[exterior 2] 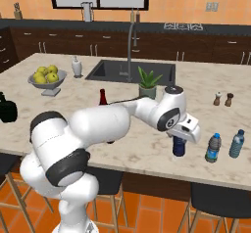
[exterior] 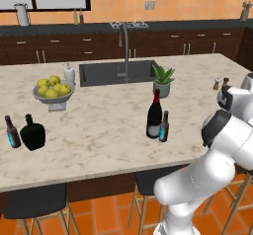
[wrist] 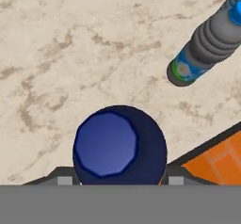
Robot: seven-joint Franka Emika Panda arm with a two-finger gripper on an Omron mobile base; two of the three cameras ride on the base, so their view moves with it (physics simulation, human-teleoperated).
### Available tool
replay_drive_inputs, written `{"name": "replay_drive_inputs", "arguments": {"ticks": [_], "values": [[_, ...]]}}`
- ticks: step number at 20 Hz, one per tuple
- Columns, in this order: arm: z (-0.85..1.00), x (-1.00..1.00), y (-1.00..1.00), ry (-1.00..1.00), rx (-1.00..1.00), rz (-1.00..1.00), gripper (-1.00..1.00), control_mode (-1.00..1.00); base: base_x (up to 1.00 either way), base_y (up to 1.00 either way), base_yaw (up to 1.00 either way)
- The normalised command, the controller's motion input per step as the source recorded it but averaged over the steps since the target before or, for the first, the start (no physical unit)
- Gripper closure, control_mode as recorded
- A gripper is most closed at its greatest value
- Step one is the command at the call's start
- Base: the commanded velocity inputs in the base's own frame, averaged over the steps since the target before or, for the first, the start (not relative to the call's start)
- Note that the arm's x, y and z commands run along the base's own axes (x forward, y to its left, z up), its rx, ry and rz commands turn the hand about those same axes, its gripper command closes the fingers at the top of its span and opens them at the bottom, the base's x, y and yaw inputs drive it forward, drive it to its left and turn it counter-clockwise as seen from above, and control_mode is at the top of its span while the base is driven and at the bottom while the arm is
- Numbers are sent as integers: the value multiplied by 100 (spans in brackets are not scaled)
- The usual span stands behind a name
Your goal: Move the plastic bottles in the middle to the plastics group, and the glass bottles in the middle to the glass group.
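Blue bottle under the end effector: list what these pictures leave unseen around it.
- Blue bottle, right base view: the hand covers its neck and cap.
- Its base, hand view: seen from straight above, so whether it touches the counter cannot be told.
- Wine bottle, right base view: the arm hides all but its red top.

So the marble tabletop [exterior: 99, 125] is carrying quite a bit. A fruit bowl [exterior: 53, 96] of yellow fruit and a white soap dispenser [exterior: 69, 74] are sitting far left by the sink [exterior: 117, 72]. A beer bottle [exterior: 12, 132] and squat black flask [exterior: 32, 133] are standing just apart at the near left. The wine bottle [exterior: 154, 114] and a second beer bottle [exterior: 164, 127] are standing mid-counter, almost touching, with a potted plant [exterior: 162, 80] behind. Near right, a dark blue bottle [exterior 2: 179, 146] is standing beside two plastic bottles [exterior 2: 213, 148], with shakers [exterior 2: 223, 99] farther back.
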Motion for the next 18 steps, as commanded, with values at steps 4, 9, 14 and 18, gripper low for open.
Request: {"name": "replay_drive_inputs", "arguments": {"ticks": [4,9,14,18], "values": [[-16,16,-33,-7,0,0,100,-100,0,0,0],[-24,0,-4,-13,0,0,100,-100,0,0,0],[-52,0,-11,-6,0,0,100,-100,0,0,0],[-11,1,-25,-2,-2,0,100,-100,0,0,0]]}}
